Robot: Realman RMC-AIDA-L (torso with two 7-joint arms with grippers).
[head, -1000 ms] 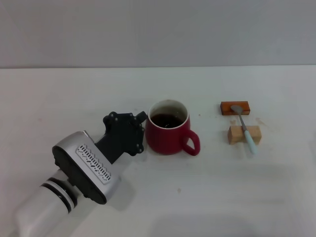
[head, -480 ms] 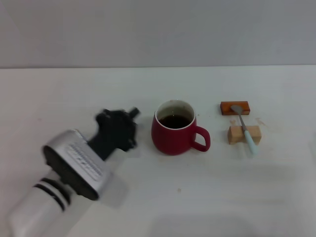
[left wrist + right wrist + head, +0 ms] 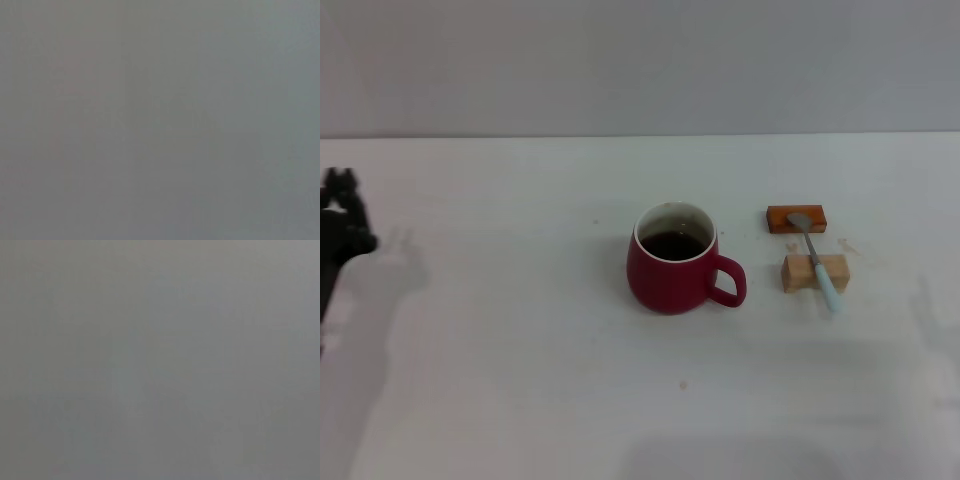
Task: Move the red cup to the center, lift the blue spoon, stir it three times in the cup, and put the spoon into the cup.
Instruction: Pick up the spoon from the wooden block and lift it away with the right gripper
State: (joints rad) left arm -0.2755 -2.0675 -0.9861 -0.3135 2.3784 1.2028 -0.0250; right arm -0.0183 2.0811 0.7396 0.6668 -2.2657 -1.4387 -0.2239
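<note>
The red cup (image 3: 672, 262) stands upright near the middle of the white bench (image 3: 520, 400), its white inner rim ringing dark liquid and its loop handle pointing toward about 4 o'clock. Nothing touches it.

At the cup's 3 o'clock, apart from it, lies the blue spoon (image 3: 815, 260). Its grey metal bowl rests on the orange block (image 3: 796, 218), at the far end, and its neck crosses the tan wooden block (image 3: 814, 272) just nearer the robot. The pale blue handle runs on past the tan block toward 5 o'clock, its tip at or just above the bench surface. The two blocks sit close together, with a narrow gap between them.

The left tool (image 3: 340, 215) shows only as a dark shape at the head view's 9 o'clock edge, well apart from the cup and holding nothing that can be seen; whether its fingers are spread or closed cannot be told. The right tool does not appear in the head view. Both wrist views give only a flat grey field with no object in them.
</note>
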